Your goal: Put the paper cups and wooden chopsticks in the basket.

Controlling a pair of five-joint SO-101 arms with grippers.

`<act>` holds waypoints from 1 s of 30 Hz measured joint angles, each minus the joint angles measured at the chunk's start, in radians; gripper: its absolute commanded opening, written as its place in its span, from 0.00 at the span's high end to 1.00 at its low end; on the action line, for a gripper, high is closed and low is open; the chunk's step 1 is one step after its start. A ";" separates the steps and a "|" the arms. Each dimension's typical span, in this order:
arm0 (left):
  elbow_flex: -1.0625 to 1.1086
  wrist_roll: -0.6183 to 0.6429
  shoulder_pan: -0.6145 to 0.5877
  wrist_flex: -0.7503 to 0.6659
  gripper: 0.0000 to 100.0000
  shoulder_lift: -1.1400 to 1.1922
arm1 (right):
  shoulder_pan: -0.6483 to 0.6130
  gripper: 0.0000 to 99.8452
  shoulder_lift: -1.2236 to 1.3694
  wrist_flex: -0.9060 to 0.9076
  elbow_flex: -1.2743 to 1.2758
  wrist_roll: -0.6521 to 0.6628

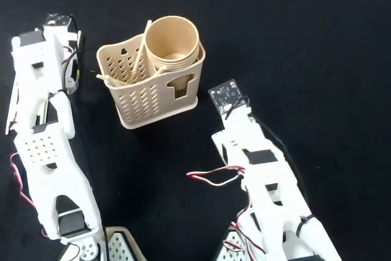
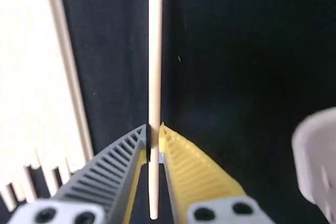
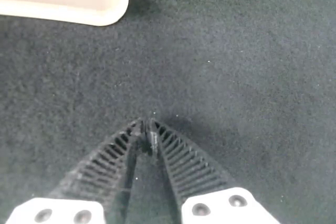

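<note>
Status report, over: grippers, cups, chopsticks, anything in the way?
Left gripper shut on one chopstick, outside the basket. Right gripper shut, empty, above cloth. Paper cups and more chopsticks in basket. Nothing seen in the way.

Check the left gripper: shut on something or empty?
Shut on a chopstick. The left gripper has both jaws pressed against the wooden stick, which runs out past the tips.

Clamped between the tips of the left gripper (image 2: 153, 129), one ribbed grey finger (image 2: 110, 166) and one ribbed yellow finger (image 2: 191, 169): a thin pale wooden chopstick (image 2: 155, 51), running straight away over black table cloth (image 2: 241, 51). Off to one side, apart from it, a row of pale wooden chopsticks (image 2: 26, 103). At the opposite edge, a blurred white rounded part (image 2: 317, 156).
</note>
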 measured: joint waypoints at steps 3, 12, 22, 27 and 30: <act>-0.104 0.000 0.000 0.097 0.97 0.000 | 0.000 0.99 0.000 0.000 0.000 0.000; -0.310 -0.032 0.000 0.126 0.97 0.078 | 0.000 0.99 0.000 0.000 0.000 0.000; -0.361 -0.028 -0.044 0.213 0.97 0.092 | 0.000 0.99 0.000 0.000 0.000 0.000; -0.404 0.054 -0.084 0.218 0.97 0.069 | 0.000 0.99 0.000 0.000 0.000 0.000; -0.405 0.109 -0.087 0.218 0.97 -0.011 | 0.000 0.99 0.000 0.000 0.000 0.000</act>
